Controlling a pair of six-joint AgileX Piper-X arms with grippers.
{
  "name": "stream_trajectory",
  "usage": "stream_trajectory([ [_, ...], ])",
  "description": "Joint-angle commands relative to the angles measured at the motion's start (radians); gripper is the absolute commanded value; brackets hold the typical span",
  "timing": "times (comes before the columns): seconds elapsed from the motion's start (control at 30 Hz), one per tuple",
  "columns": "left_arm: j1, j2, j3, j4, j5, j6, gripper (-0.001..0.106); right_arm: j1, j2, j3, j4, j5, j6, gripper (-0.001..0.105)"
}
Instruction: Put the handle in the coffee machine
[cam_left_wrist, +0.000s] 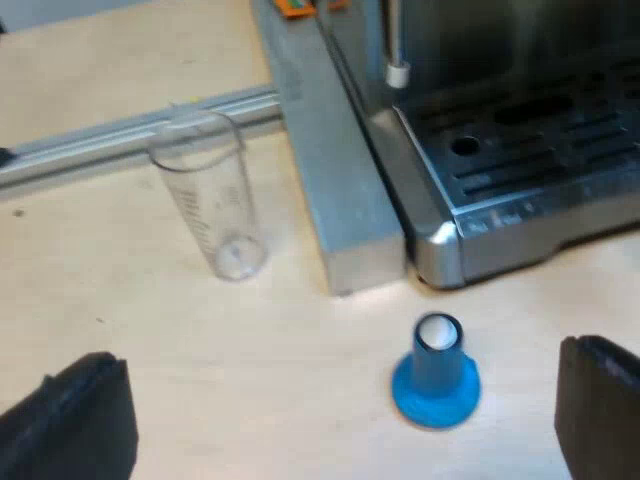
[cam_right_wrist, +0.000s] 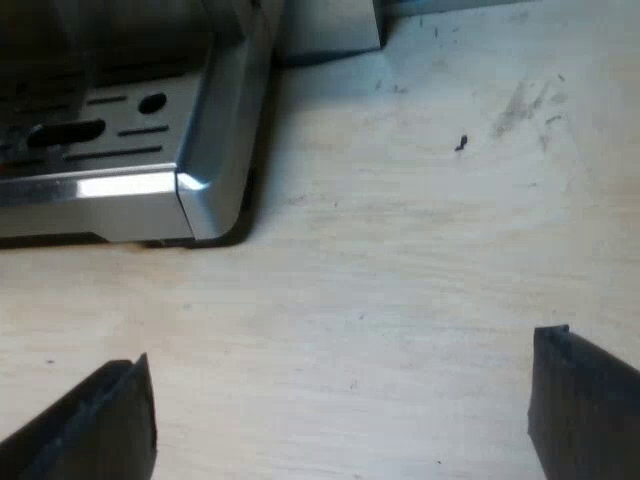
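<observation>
Well above the tabletop (cam_left_wrist: 230, 370) with the left claw (cam_left_wrist: 340, 405): spread wide, gripping nothing. Ahead of its fingers, just short of the espresso machine (cam_left_wrist: 520, 170), a blue tamper (cam_left_wrist: 435, 372), upright on its broad base, near the drip tray's corner but apart from it. Farther off, a clear measuring glass (cam_left_wrist: 210, 200), also upright, near a grey metal block (cam_left_wrist: 340, 180) right beside the machine's flank.

Over to the right claw (cam_right_wrist: 340, 405): likewise wide apart, nothing held, hanging above bare wood by the machine's other front corner.

And the holder with the red-ended handle? Cannot tell where. Going by its make, though: probably heavy at the metal head, stiff all through, smooth and liable to slip on the bright parts. Best taken on the dark handle, close to the head, so as not to droop in the grip. Likely to need a firm squeeze for the twist into the machine's front.

Writing: faint graduation marks on the glass, too small to read. No brand legible on the machine.
</observation>
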Motion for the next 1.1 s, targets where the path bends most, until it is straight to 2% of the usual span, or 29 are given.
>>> stream_trajectory([
  [0.03,-0.002,-0.037,0.02,-0.005,0.018,0.003,0.085,-0.005,-0.046,0.013,-0.012,-0.007,-0.004,0.077],
  [0.23,-0.002,-0.035,0.02,-0.019,0.029,0.019,0.085,-0.005,-0.044,0.039,-0.036,-0.007,-0.004,0.077],
  [0.4,-0.002,-0.035,0.029,-0.079,0.029,0.019,0.085,-0.005,-0.045,0.039,-0.036,0.008,-0.003,0.077],
  [0.9,-0.002,-0.035,0.044,-0.095,0.038,0.019,0.085,-0.005,-0.045,0.039,-0.036,0.038,0.005,0.077],
  [1.1,-0.002,-0.074,0.049,-0.104,0.038,0.019,0.085,-0.005,-0.045,0.039,-0.036,0.038,0.005,0.077],
])
